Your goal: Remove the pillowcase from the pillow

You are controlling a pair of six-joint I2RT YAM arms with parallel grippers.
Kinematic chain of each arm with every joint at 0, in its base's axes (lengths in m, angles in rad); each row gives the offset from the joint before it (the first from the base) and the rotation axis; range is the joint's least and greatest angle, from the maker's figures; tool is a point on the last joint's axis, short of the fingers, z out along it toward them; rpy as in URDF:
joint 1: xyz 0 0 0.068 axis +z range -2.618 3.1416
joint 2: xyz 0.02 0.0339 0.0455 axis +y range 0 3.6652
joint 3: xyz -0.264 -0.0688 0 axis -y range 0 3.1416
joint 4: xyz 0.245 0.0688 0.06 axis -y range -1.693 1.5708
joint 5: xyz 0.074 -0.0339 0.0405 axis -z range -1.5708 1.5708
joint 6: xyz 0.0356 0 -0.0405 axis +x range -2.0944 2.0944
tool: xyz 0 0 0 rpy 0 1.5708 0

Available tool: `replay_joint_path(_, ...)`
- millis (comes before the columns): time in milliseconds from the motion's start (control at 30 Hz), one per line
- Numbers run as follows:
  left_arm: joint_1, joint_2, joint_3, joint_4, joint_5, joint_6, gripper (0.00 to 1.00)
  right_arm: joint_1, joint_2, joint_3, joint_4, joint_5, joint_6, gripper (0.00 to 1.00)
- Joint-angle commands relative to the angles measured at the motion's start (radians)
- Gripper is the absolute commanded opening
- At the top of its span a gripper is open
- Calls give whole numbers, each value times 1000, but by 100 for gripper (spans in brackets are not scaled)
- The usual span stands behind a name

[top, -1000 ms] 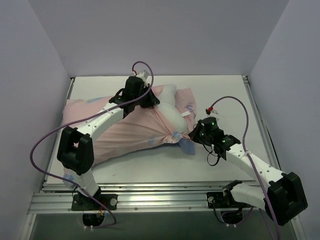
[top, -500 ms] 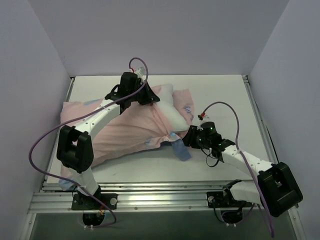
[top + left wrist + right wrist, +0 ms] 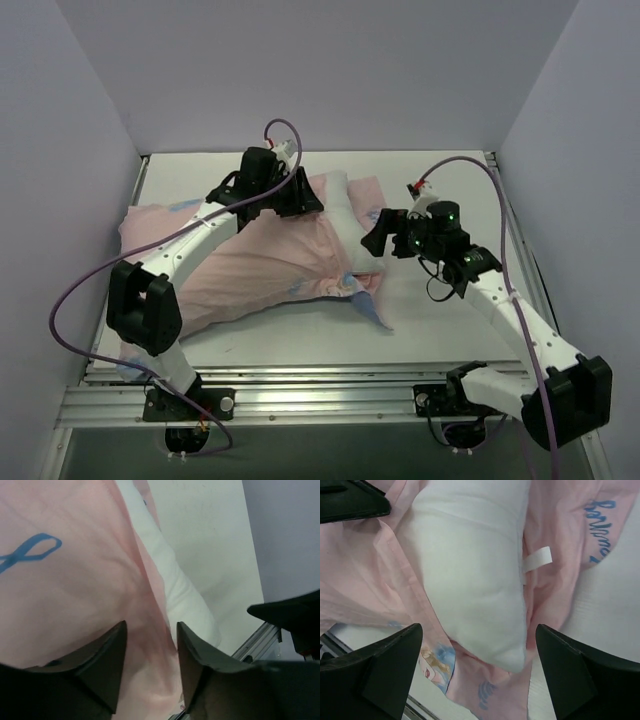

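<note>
Now the right gripper, jaws spread, has dropped the thin pink-and-blue fabric pillowcase, baring the puffy white pillow; the left gripper is opening.

pillow lies partly inside pillowcase, on table.

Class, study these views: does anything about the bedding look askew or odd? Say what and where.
The pillowcase is bunched and twisted, its pink inside showing, with the white pillow poking out of its right end.
</note>
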Motion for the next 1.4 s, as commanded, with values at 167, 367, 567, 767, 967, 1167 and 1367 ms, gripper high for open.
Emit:
replay_joint_path(167, -16, -285, -105, -233, -248, 52, 83, 4, 305, 98, 146, -208, -68, 93)
replay_joint_path(367, 1, -437, -289, -379, -449, -18, 85, 13, 440, 138, 195, -331, -108, 94)
replay_joint_path(567, 61, -373, -390, -335, -474, 9, 85, 60, 446, 113, 237, -464, -132, 93)
replay_joint_path(767, 82, -138, -224, -120, -431, 123, 85, 117, 383, 32, 258, -432, -108, 87)
replay_joint_path(967, 81, 52, 7, -31, -353, 236, 86, 198, 353, -52, 362, -358, -5, 84)
replay_joint_path(1167, 81, 19, -7, -14, -307, 272, 86, 202, 282, -72, 362, -191, 39, 84)
replay_joint_path(1367, 73, -141, -183, 4, -243, 232, 86, 183, 209, -86, 304, 34, 101, 87)
